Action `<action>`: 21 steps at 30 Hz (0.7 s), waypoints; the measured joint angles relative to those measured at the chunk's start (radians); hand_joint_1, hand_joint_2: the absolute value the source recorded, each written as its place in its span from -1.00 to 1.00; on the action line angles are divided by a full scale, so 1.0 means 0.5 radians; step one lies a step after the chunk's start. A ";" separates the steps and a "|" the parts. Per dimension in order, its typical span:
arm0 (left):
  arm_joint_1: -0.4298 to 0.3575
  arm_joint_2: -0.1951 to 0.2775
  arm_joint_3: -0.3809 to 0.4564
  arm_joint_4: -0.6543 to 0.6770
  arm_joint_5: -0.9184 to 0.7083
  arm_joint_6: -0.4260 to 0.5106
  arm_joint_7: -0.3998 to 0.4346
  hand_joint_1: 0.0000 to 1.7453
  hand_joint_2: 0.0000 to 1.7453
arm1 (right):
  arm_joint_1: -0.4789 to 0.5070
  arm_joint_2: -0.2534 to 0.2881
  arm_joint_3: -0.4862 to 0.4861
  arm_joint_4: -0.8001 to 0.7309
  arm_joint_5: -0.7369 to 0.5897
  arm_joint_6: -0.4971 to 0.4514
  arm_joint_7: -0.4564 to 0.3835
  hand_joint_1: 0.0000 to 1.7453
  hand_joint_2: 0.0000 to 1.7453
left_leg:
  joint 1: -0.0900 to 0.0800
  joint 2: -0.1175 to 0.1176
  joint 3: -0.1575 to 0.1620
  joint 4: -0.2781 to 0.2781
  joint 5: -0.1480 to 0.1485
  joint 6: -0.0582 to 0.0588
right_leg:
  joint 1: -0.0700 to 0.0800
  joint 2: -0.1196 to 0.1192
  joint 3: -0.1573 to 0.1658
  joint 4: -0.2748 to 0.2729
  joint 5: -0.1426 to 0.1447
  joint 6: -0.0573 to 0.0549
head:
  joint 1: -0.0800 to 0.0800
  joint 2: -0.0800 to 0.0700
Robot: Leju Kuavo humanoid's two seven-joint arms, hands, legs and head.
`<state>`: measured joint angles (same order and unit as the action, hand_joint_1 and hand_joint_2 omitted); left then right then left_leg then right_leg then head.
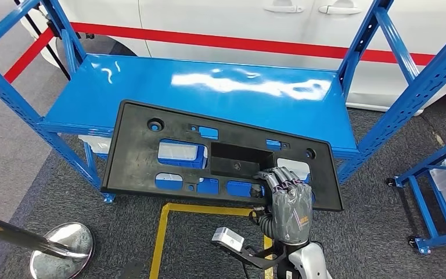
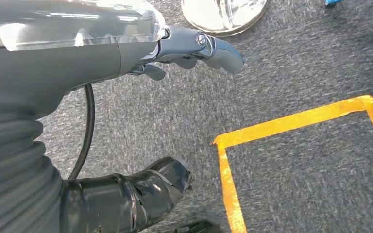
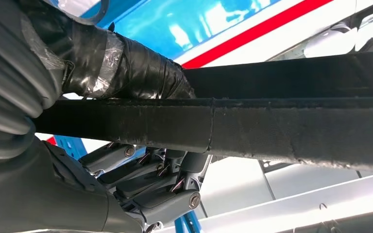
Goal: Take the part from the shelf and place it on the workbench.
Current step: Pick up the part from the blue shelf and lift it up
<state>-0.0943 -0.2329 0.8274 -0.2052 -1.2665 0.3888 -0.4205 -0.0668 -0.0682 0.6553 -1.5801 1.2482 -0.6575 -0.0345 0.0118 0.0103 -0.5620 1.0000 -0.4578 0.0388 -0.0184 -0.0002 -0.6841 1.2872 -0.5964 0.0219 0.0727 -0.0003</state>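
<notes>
A large flat black plastic part (image 1: 145, 148) with several cut-outs is held tilted in the air in front of the blue shelf (image 1: 220, 87). My right hand (image 1: 284, 200) grips its near edge toward the right end, fingers curled over the top face. In the right wrist view the part's dark edge (image 3: 272, 126) runs across the picture, with my taped thumb (image 3: 126, 68) on one side and my fingers (image 3: 150, 189) on the other. My left hand (image 2: 126, 63) hangs over grey carpet with fingers apart and nothing in it.
A white car with a red barrier belt in front of it stands right behind the shelf. Another blue rack with bins (image 1: 441, 192) is at the right. A stanchion base (image 1: 61, 250) stands at the lower left, and yellow floor tape (image 1: 168, 232) marks the carpet.
</notes>
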 joint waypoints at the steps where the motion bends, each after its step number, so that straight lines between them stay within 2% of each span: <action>1: 0.000 -0.001 0.000 0.000 0.000 0.000 0.000 -1.00 1.00 | 0.000 0.000 -0.002 0.000 -0.008 0.001 -0.004 1.00 1.00 | 0.001 -0.001 -0.015 0.014 0.001 -0.002 | -0.005 -0.001 0.069 -0.100 0.053 0.002 | 0.000 0.000; 3: -0.001 -0.004 0.000 0.000 0.001 0.000 -0.001 -1.00 1.00 | -0.002 0.000 -0.006 0.000 -0.019 0.005 -0.011 1.00 1.00 | -0.002 -0.002 -0.043 0.049 0.002 -0.013 | -0.007 0.000 0.218 -0.358 0.136 -0.004 | 0.000 0.000; 4: -0.001 -0.005 0.000 0.000 0.001 0.001 -0.002 -1.00 1.00 | -0.003 0.000 -0.007 0.000 -0.026 0.009 -0.015 1.00 1.00 | -0.005 -0.003 -0.055 0.062 0.004 -0.023 | -0.003 0.001 0.256 -0.435 0.154 -0.012 | 0.000 0.000; 6: 0.000 -0.005 0.000 0.000 0.002 0.003 -0.002 -1.00 1.00 | -0.001 -0.001 -0.010 0.000 -0.043 0.016 -0.025 1.00 1.00 | -0.011 -0.005 -0.072 0.073 0.017 -0.050 | 0.009 0.005 0.256 -0.467 0.166 -0.036 | -0.001 0.001; 8: 0.003 -0.005 0.001 0.000 0.004 0.004 -0.003 -1.00 1.00 | 0.000 -0.001 -0.013 0.000 -0.057 0.019 -0.033 1.00 1.00 | -0.006 -0.006 -0.086 0.077 0.015 -0.075 | 0.006 0.004 0.241 -0.473 0.190 -0.070 | -0.001 0.000; 9: 0.003 -0.005 0.001 0.000 0.005 0.005 -0.003 -1.00 1.00 | 0.000 -0.001 -0.014 0.000 -0.063 0.019 -0.035 1.00 1.00 | -0.002 -0.006 -0.100 0.106 -0.017 -0.086 | 0.003 0.002 0.233 -0.479 0.204 -0.088 | -0.001 0.000; 11: 0.003 -0.005 0.001 0.000 0.005 0.005 -0.003 -1.00 1.00 | 0.000 -0.001 -0.016 -0.001 -0.075 0.019 -0.037 1.00 1.00 | 0.002 -0.007 -0.165 0.276 -0.158 -0.104 | 0.000 -0.004 0.206 -0.485 0.230 -0.115 | -0.001 0.000; 13: 0.004 -0.005 0.001 0.000 0.006 0.005 -0.003 -1.00 1.00 | 0.003 -0.001 -0.017 -0.001 -0.081 0.019 -0.039 1.00 1.00 | 0.003 -0.007 -0.244 0.526 -0.302 -0.115 | 0.005 -0.007 0.170 -0.481 0.255 -0.123 | -0.001 0.000; 14: 0.004 -0.005 0.001 0.000 0.006 0.006 -0.003 -1.00 1.00 | 0.005 -0.002 -0.017 -0.001 -0.083 0.019 -0.040 1.00 1.00 | 0.004 -0.007 -0.252 0.594 -0.329 -0.116 | 0.008 -0.007 0.151 -0.478 0.267 -0.123 | -0.001 0.000; 15: 0.004 -0.005 0.001 0.000 0.006 0.006 -0.003 -1.00 1.00 | 0.006 -0.002 -0.018 -0.001 -0.085 0.019 -0.041 1.00 1.00 | 0.003 -0.007 -0.225 0.590 -0.321 -0.114 | 0.010 -0.007 0.133 -0.474 0.278 -0.122 | -0.001 0.000; 16: 0.004 -0.005 0.001 0.000 0.006 0.006 -0.003 -1.00 1.00 | 0.007 -0.001 -0.018 -0.001 -0.087 0.019 -0.042 1.00 1.00 | 0.003 -0.007 -0.156 0.503 -0.280 -0.108 | 0.011 -0.006 0.119 -0.470 0.288 -0.119 | -0.001 0.000; 18: 0.001 -0.005 0.001 0.000 0.006 0.008 -0.002 -1.00 1.00 | 0.009 -0.001 -0.022 -0.001 -0.090 0.019 -0.043 1.00 1.00 | -0.002 -0.010 0.033 0.213 -0.186 -0.087 | 0.014 -0.004 0.101 -0.465 0.308 -0.107 | -0.001 0.000; 19: -0.001 -0.005 0.001 0.000 0.006 0.010 -0.002 -1.00 1.00 | 0.010 -0.001 -0.025 -0.002 -0.093 0.019 -0.044 1.00 1.00 | -0.007 -0.012 0.098 0.101 -0.156 -0.077 | 0.015 -0.003 0.095 -0.465 0.319 -0.097 | -0.002 0.000; 20: -0.002 -0.005 0.001 0.000 0.006 0.012 -0.002 -1.00 1.00 | 0.011 -0.001 -0.027 -0.002 -0.096 0.019 -0.045 1.00 1.00 | -0.013 -0.013 0.128 0.039 -0.142 -0.069 | 0.015 -0.004 0.089 -0.466 0.331 -0.086 | -0.001 0.000; 21: -0.002 -0.005 0.001 0.000 0.006 0.014 -0.002 -1.00 1.00 | 0.013 -0.001 -0.030 -0.002 -0.098 0.019 -0.046 1.00 1.00 | -0.019 -0.014 0.128 0.023 -0.138 -0.062 | 0.015 -0.005 0.085 -0.469 0.345 -0.072 | -0.001 0.000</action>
<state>-0.0954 -0.2353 0.8279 -0.2052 -1.2634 0.3961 -0.4212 -0.0604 -0.0687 0.6402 -1.5811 1.1991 -0.6481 -0.0575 0.0021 0.0031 -0.4981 1.0114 -0.5267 0.0077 -0.0108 -0.0026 -0.6417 1.0529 -0.4241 -0.0143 0.0720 -0.0002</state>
